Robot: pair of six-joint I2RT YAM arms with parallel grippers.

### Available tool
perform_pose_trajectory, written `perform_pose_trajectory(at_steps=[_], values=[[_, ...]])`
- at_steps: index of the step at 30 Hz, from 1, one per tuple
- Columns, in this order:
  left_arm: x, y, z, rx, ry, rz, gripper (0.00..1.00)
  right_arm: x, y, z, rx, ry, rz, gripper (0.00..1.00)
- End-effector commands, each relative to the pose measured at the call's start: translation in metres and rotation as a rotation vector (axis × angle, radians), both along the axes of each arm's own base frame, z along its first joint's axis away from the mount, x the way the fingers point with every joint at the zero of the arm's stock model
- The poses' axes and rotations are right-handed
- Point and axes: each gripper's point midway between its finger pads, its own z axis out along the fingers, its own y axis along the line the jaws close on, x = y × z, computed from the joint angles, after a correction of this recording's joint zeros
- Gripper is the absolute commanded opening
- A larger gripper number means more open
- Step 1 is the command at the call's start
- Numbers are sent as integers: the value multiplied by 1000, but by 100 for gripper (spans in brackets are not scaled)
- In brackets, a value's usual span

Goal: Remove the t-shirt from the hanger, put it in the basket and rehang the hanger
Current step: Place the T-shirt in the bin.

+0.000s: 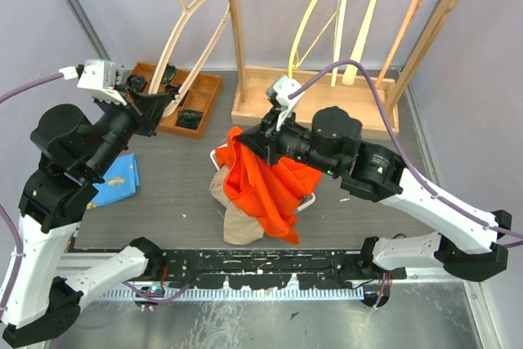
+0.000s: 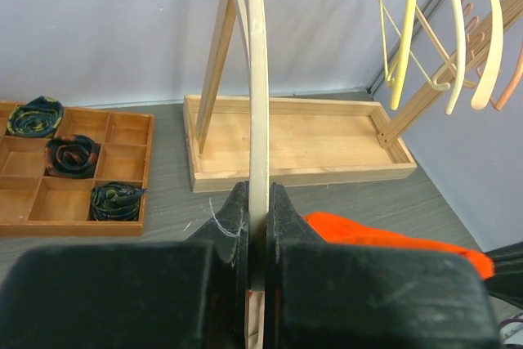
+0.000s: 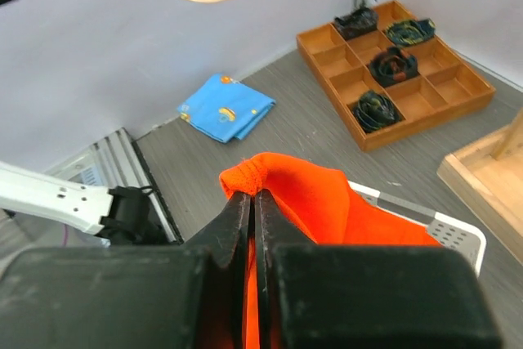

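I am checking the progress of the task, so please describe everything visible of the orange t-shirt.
The orange t-shirt is soft fabric, crumpled into a bunch with deep folds. The right end effector is shut on a fold at its top, and the rest hangs down over a white basket and a beige cloth. It is off the wooden hanger, which the left end effector grips, bare, further left.

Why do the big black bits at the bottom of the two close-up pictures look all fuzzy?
Left wrist view: the left gripper sits right up against the lens, so its black fingers look soft, while the wooden hanger it pinches looks sharp. Right wrist view: same thing, the right gripper is soft beside the crisper orange t-shirt. Top external view: evenly lit, nothing blurred.
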Motion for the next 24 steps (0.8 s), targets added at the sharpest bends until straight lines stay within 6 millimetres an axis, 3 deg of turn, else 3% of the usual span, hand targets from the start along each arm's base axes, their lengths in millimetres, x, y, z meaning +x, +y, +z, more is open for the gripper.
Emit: perform_pose_trajectory(at_steps=[1,10,16,24], values=[[-11,4,22,-65,-64,-12,0,24,-16,1,2,4,-198,1],[-18,9,22,-82,-58,-9,0,38,-46,-63,-138,76,-392,1],[-16,4,28,-83,-55,-24,0,44,-36,-100,-226,117,-417,1],[-13,-7,32,-91,-48,-66,0,39,-19,-168,-333,235,-396,0]])
